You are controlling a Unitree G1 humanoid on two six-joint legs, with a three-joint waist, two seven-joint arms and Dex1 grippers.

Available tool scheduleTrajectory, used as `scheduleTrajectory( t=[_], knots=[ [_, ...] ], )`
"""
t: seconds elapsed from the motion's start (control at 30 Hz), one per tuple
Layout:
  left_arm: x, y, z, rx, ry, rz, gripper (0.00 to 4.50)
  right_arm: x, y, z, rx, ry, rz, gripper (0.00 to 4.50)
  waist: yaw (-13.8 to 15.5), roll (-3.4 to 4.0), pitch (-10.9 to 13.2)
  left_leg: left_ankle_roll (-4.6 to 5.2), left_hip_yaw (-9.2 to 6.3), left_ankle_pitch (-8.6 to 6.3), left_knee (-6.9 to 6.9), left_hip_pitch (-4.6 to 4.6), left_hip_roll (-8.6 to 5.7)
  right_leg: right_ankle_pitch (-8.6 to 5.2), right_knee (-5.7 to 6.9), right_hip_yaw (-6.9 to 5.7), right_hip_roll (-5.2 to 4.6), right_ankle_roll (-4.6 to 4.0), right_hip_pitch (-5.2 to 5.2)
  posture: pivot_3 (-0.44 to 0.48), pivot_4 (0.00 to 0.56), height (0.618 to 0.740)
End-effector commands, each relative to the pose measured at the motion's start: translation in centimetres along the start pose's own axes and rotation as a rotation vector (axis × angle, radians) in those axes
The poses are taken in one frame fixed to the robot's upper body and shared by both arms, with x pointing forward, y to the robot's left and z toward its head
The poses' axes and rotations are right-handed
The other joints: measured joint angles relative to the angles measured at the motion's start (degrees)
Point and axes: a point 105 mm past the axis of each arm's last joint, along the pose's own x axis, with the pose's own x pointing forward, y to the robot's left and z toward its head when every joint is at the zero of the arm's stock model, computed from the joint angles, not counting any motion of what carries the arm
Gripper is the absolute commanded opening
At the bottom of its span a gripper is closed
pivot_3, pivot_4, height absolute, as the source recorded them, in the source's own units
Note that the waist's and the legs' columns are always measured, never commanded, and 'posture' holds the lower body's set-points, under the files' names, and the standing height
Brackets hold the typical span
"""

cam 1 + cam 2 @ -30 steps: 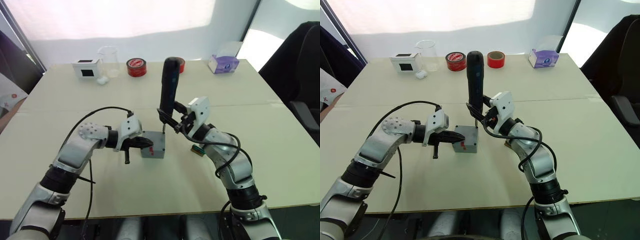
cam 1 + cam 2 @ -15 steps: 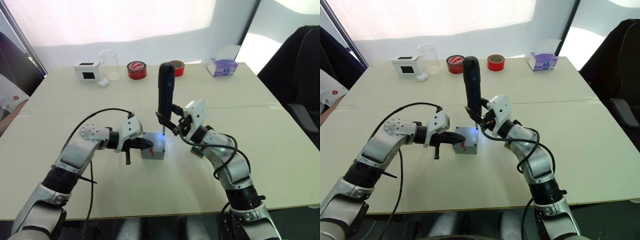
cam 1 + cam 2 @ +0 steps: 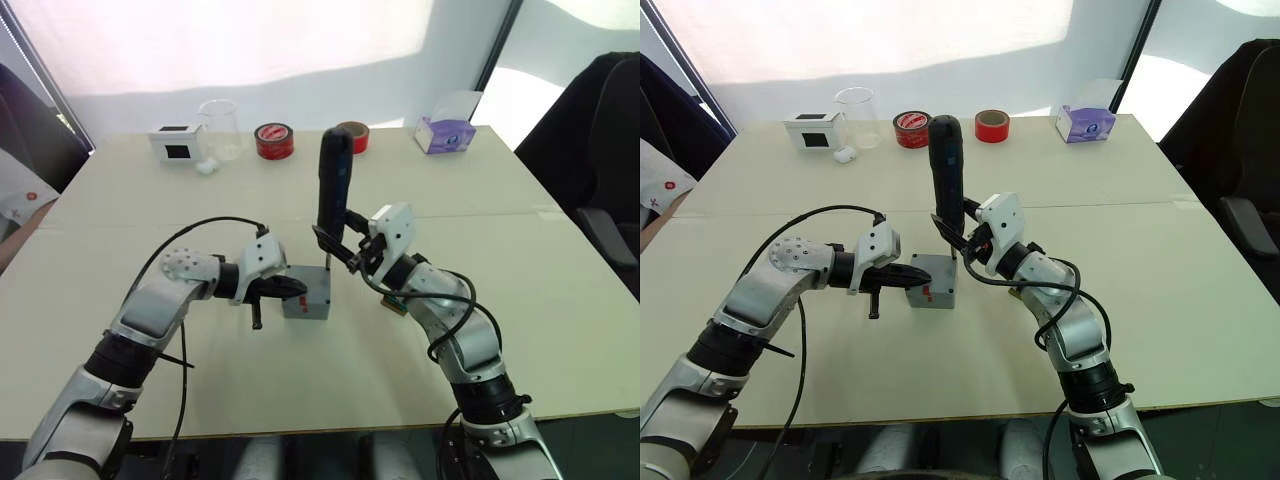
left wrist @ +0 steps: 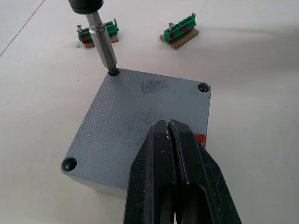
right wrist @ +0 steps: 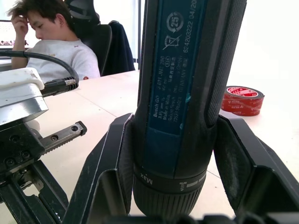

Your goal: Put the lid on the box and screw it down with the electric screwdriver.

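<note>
Standing upright near the middle of the bench (image 3: 560, 300), the electric screwdriver (image 3: 333, 190) is clamped between the two fingers of the right gripper (image 3: 343, 248), its thin metal bit seated in one corner hole of the lid (image 4: 140, 116). Half a second ago a bluish-white glow lit the lid beside the bit; now no light shows there. A second ago the tool leaned a little more toward the far edge, and the head camera has shifted since, so most of the scene's drift is not the things' own.

The lid is on the box (image 3: 307, 293), a small gray square enclosure with a speckled, cast-looking surface, rounded corners and a red mark on one side wall. Three corner holes show in the left wrist view, one of them filled by the bit. The left gripper (image 4: 175, 154) has its black fingers pressed together, tips over the middle of the lid.

The screwdriver is a thick black cylinder with a blue printed label. Just to the right of the box lie two small green terminal blocks (image 4: 180, 36). Along the far edge stand a white box with a black panel (image 3: 174, 142), a clear beaker (image 3: 218, 127), two red tape rolls (image 3: 273, 140) and a purple tissue box (image 3: 446, 130). A person in a white shirt (image 5: 58, 58) sits beyond the bench.
</note>
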Motion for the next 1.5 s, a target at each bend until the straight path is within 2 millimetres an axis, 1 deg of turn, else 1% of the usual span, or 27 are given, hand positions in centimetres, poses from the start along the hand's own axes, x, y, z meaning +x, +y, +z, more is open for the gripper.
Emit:
scheduleTrajectory(
  t=[0.03, 0.2, 0.5, 0.7, 0.73, 0.9, 0.93, 0.97, 1.03, 1.07, 1.13, 1.2, 1.27, 1.3, 1.33, 1.4, 1.43, 1.47, 1.5],
  knots=[
    [0.5, -0.6, -1.5, -0.036, 0.059, -0.015, 0.0, -1.7, 0.5, -6.5, 0.08, 0.249, 0.001, 1.86, 0.0, 0.0, 0.0, 0.0, 0.0, 0.0, 0.0, 0.0, 0.0, 0.0, 0.0, 0.0, -0.01, 0.0, 0.0, 0.0, 0.15, 0.74],
    [0.8, -0.8, -1.6, -0.04, 0.056, -0.018, 0.0, -1.6, 0.2, -5.7, 0.076, 0.219, 0.0, 1.86, 0.06, 0.0, 0.0, 0.01, 0.0, -0.01, -0.02, 0.0, 0.0, -0.01, -0.01, -0.01, -0.06, -0.02, -0.01, 0.0, 0.15, 0.74],
    [1.0, -0.9, -1.5, -0.045, 0.045, -0.021, 0.0, -1.8, 0.1, -5.7, 0.07, 0.223, 0.004, 1.86, 0.14, 0.01, 0.01, 0.03, -0.05, -0.04, -0.07, 0.0, -0.01, -0.03, -0.1, -0.03, -0.15, -0.05, 0.01, 0.0, 0.15, 0.74],
    [1.0, -0.8, -1.6, -0.052, 0.046, -0.02, 0.0, -1.7, -0.1, -5.5, 0.066, 0.221, 0.005, 1.86, 0.16, 0.01, 0.0, 0.03, -0.09, -0.05, -0.22, 0.0, 0.0, -0.05, -0.31, -0.02, -0.24, -0.1, 0.02, 0.0, 0.15, 0.74],
    [1.0, -0.8, -1.6, -0.054, 0.046, -0.019, 0.0, -1.7, -0.1, -5.2, 0.063, 0.214, 0.007, 1.86, 0.15, 0.01, -0.01, 0.02, -0.09, -0.05, -0.31, 0.0, 0.0, -0.04, -0.4, -0.02, -0.25, -0.1, 0.02, 0.0, 0.15, 0.74],
    [0.9, -0.8, -1.6, -0.054, 0.046, -0.016, 0.0, -1.3, -0.6, -2.7, 0.053, 0.141, 0.008, 1.86, 0.15, 0.06, 0.02, 0.02, -0.09, -0.04, -0.61, 0.0, 0.0, -0.03, -0.66, -0.02, -0.26, -0.12, 0.0, 0.0, 0.15, 0.74],
    [0.8, -0.8, -1.6, -0.053, 0.047, -0.015, 0.0, -1.2, -0.8, -1.5, 0.052, 0.108, 0.01, 1.86, 0.13, 0.07, 0.02, 0.02, -0.09, -0.04, -0.64, -0.01, 0.0, -0.03, -0.68, -0.02, -0.27, -0.12, -0.01, 0.0, 0.15, 0.74],
    [0.8, -0.8, -1.7, -0.053, 0.048, -0.013, 0.0, -1.0, -1.0, -0.1, 0.055, 0.073, 0.011, 1.86, 0.12, 0.1, 0.05, 0.02, -0.09, -0.04, -0.66, -0.01, 0.0, -0.03, -0.7, -0.01, -0.27, -0.12, -0.01, 0.0, 0.15, 0.74],
    [0.4, -0.7, -1.7, -0.052, 0.051, -0.01, 0.0, -0.8, -1.5, 3.7, 0.053, -0.019, 0.027, 1.86, 0.11, 0.18, 0.13, 0.02, -0.09, -0.04, -0.68, -0.06, 0.0, -0.02, -0.72, -0.01, -0.31, -0.13, -0.06, 0.0, 0.15, 0.74],
    [0.3, -0.7, -1.7, -0.052, 0.052, -0.009, 0.0, -0.9, -1.6, 4.9, 0.054, -0.044, 0.034, 1.86, 0.11, 0.25, 0.26, 0.02, -0.09, -0.04, -0.67, -0.1, 0.0, -0.02, -0.72, -0.01, -0.33, -0.14, -0.1, 0.0, 0.15, 0.74],
    [0.0, -0.4, -1.8, -0.062, 0.049, 0.006, 0.0, -1.2, -2.6, 9.1, 0.112, -0.159, 0.034, 1.86, 0.15, 0.38, 0.56, 0.02, -0.09, -0.04, -0.68, -0.22, 0.0, 0.01, -0.73, -0.02, -0.37, -0.17, -0.22, 0.0, 0.15, 0.74],
    [-0.3, -0.2, -1.7, -0.095, 0.022, 0.019, 0.0, -1.7, -3.5, 12.3, 0.185, -0.244, 0.037, 1.86, 0.09, 0.62, 0.91, 0.02, -0.08, -0.03, -0.7, -0.46, 0.0, 0.03, -0.7, -0.02, -0.4, -0.19, -0.25, 0.0, 0.15, 0.74],
    [-0.8, 0.5, -0.2, -0.163, -0.08, 0.038, 0.0, -2.5, -5.7, 14.8, 0.226, -0.272, -0.028, 1.86, 0.08, 0.69, 1.03, -0.18, -0.08, 0.11, -0.66, -1.06, -0.01, 0.14, -0.58, -0.03, -0.39, -0.19, -0.89, 0.0, 0.15, 0.74],
    [-1.0, 0.7, 0.4, -0.186, -0.117, 0.045, 0.0, -2.8, -6.5, 15.5, 0.24, -0.274, -0.051, 1.86, 0.11, 0.72, 1.2, -0.28, -0.08, 0.16, -0.66, -1.21, -0.02, 0.25, -0.51, -0.04, -0.38, -0.04, -1.09, 0.0, 0.15, 0.74],
    [-1.2, 1.0, 1.0, -0.203, -0.155, 0.057, 0.0, -3.1, -7.0, 15.9, 0.254, -0.261, -0.067, 1.86, 0.19, 0.67, 1.33, -0.3, -0.09, 0.18, -0.66, -1.22, -0.02, 0.26, -0.5, -0.07, -0.36, -0.02, -1.08, 0.0, 0.15, 0.74],
    [-1.4, 1.3, 1.5, -0.219, -0.183, 0.069, 0.0, -3.4, -7.3, 16.1, 0.274, -0.237, -0.076, 1.86, 0.18, 0.55, 1.4, -0.3, -0.15, 0.18, -0.7, -1.23, 0.0, 0.25, -0.54, -0.19, -0.26, -0.02, -1.04, 0.0, 0.15, 0.74],
    [-2.3, 1.4, 2.9, -0.224, -0.241, 0.056, 0.0, -3.9, -8.5, 14.9, 0.315, -0.08, -0.092, 1.86, 0.02, 0.56, 1.43, -0.3, -0.15, 0.18, -0.71, -1.23, 0.02, 0.25, -0.58, -0.19, -0.22, -0.02, -1.02, 0.0, 0.15, 0.74],
    [-3.1, 1.1, 4.0, -0.212, -0.266, 0.034, 0.0, -5.3, -9.8, 13.0, 0.339, 0.117, -0.132, 1.86, -0.04, 0.65, 1.64, -0.3, -0.13, 0.18, -0.72, -1.23, 0.02, 0.25, -0.59, -0.19, -0.16, -0.02, -1.02, 0.0, 0.15, 0.74],
    [-3.6, 0.8, 4.8, -0.202, -0.28, 0.018, 0.0, -6.6, -10.6, 11.8, 0.366, 0.252, -0.166, 1.86, -0.09, 0.59, 2.02, -0.29, -0.07, 0.18, -0.72, -1.24, -0.01, 0.25, -0.56, -0.18, -0.19, -0.01, -1.03, 0.0, 0.15, 0.74]
  ],
)
